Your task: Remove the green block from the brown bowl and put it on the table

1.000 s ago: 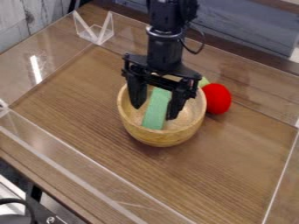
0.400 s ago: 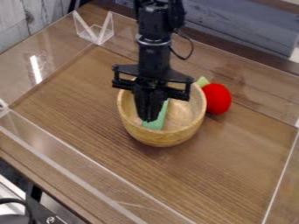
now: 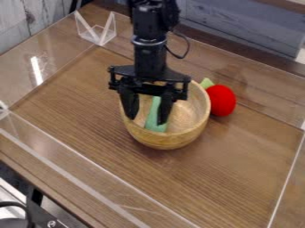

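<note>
Clear acrylic walls [image 3: 42, 147] ring the work surface, catching pale glare along the nine o'clock edge. At twelve o'clock, a grey plank-patterned wall [image 3: 244, 22] runs behind. A small clear acrylic stand [image 3: 93, 28] sits up at eleven o'clock. Light is soft, even, diffuse.

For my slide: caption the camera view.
Robot hand reaches into the brown bowl at the green block, red object beside it.

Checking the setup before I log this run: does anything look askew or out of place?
Only the green block: it leans tilted inside the brown bowl rather than lying flat, between the hand's fingers. Nothing looks spilled or damaged.
</note>
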`<state>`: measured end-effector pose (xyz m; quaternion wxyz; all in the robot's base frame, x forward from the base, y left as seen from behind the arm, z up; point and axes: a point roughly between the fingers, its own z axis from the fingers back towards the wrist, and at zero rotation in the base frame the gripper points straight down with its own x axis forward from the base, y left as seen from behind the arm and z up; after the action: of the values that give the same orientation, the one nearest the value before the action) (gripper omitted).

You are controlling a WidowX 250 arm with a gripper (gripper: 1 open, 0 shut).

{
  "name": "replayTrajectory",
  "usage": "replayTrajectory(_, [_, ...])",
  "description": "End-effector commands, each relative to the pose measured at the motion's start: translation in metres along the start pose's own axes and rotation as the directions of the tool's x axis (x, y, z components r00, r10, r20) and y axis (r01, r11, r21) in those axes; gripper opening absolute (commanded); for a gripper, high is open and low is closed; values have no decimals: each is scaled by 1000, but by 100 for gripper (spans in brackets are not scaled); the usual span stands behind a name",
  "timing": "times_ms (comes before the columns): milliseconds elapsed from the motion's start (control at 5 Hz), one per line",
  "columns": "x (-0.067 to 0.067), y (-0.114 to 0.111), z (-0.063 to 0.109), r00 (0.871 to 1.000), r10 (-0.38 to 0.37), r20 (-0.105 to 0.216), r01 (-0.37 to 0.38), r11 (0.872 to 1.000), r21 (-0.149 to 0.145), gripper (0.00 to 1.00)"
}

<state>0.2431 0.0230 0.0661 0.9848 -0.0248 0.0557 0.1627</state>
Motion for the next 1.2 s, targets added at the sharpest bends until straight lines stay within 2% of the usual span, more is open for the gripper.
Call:
replayTrajectory(0, [3,6,10,997,-53,58,54,999,-4,0])
replayTrajectory(200, [9,9,27,988,-140,68,140,990,8,100])
replayTrajectory(400, [12,8,40,974,-216,68,215,976,21,100])
replayTrajectory(1000, [8,-3,22,979,-188,77,188,982,15,100])
